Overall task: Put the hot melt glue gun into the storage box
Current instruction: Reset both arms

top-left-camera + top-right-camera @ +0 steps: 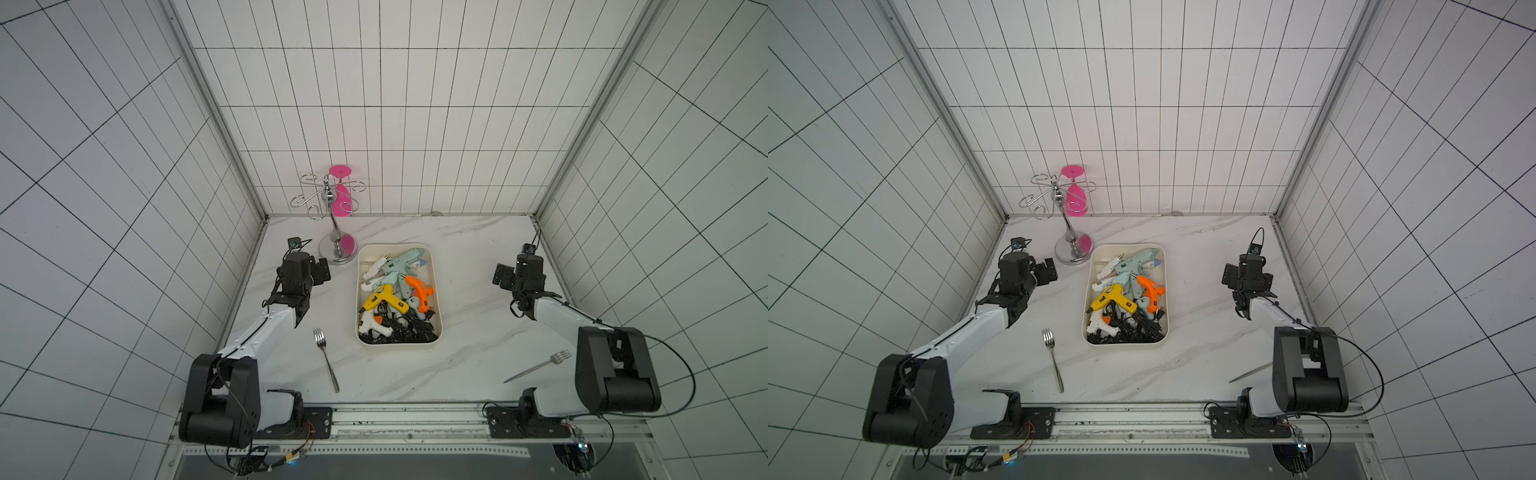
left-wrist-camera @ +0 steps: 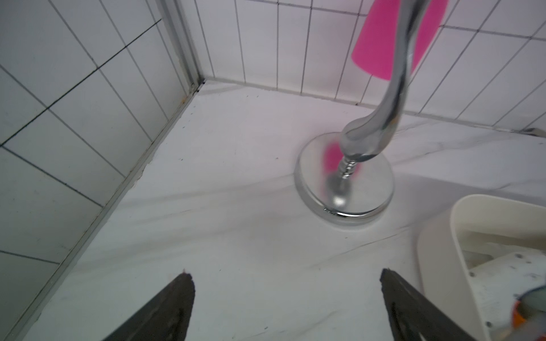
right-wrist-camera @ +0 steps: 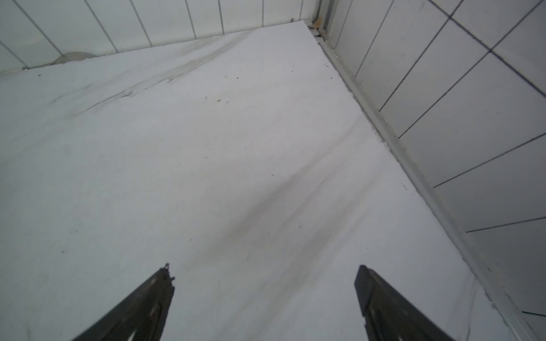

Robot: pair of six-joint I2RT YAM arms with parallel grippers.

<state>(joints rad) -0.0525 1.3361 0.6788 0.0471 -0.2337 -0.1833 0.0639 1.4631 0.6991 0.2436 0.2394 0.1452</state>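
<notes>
Since every glue gun I can find already lies inside the storage box (image 1: pixel 437 299), in the middle of the surface (image 1: pixel 478 266), I judge the task all but finished. The yellow gun (image 1: pixel 384 302) rides on top at the middle. The orange gun (image 1: pixel 420 292) is just right of it, a teal gun (image 1: pixel 401 262) lies at the far end and a white gun (image 1: pixel 376 329) at the near end, all tangled in black cords (image 1: pixel 409 334). These look like light, stiff, smooth plastic shells. If I had to shift one I would pinch across the barrel above the handle, never the nozzle, and expect its cord to drag on its neighbours.

My left hand (image 2: pixel 286 274) hangs with jaws wide and empty over bare surface left of the box. My right hand (image 3: pixel 263 268) is likewise wide and empty, well to the right by the wall. The chrome stand (image 1: pixel 332 253), a pink goblet (image 1: pixel 341 195) hung from it, stands just beside the box's far left corner and crowds any left-side reach. A fork (image 1: pixel 326 359) lies near left, a second fork (image 1: pixel 540 365) near right.
</notes>
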